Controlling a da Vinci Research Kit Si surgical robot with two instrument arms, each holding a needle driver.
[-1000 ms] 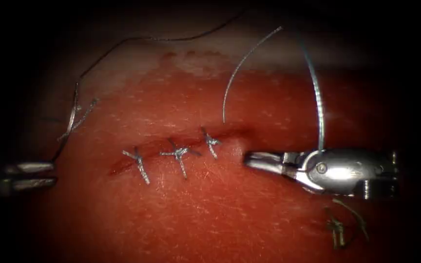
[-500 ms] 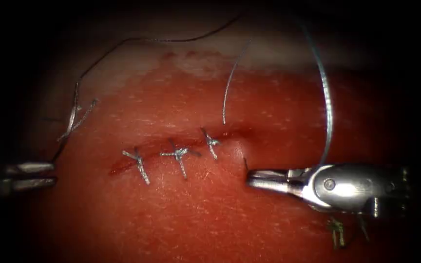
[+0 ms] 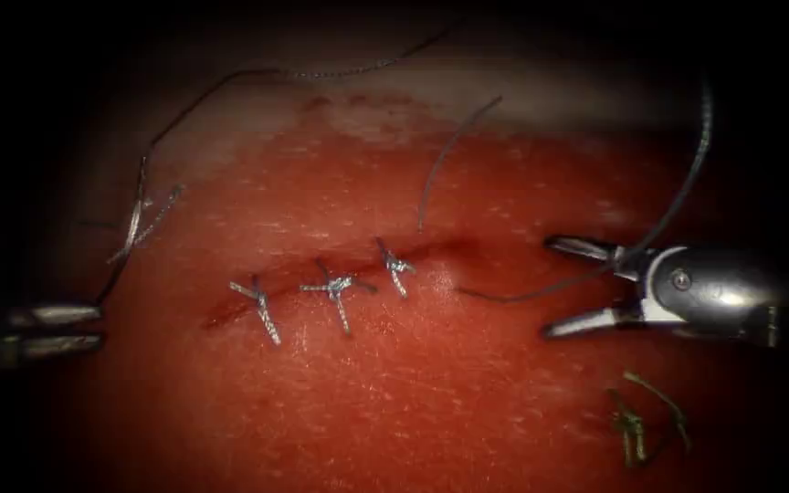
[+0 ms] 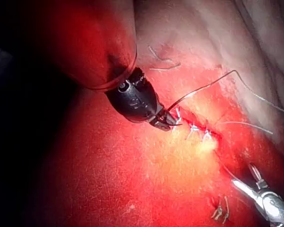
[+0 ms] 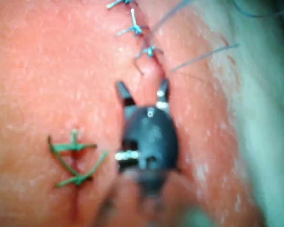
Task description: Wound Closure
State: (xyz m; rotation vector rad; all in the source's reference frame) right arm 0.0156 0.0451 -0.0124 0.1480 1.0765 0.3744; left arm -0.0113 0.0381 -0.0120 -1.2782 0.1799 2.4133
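The right pincer (image 3: 559, 285) gapes wide at the right end of the cut (image 3: 340, 274), holding nothing; thread (image 3: 541, 290) runs between its jaws. The needle (image 3: 135, 215) lies free on the tissue (image 3: 394, 393) far left. The left pincer (image 3: 57, 329) sits at the left edge; cannot tell its state.

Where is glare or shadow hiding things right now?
Endoscope view: the dark rim shades the left tool, so what it holds is unclear; glare sits on the right tool, jaws open, holding nothing, thread running between them. Left wrist view: a bright patch washes the tissue beside the stitches. Needle: cannot make out.
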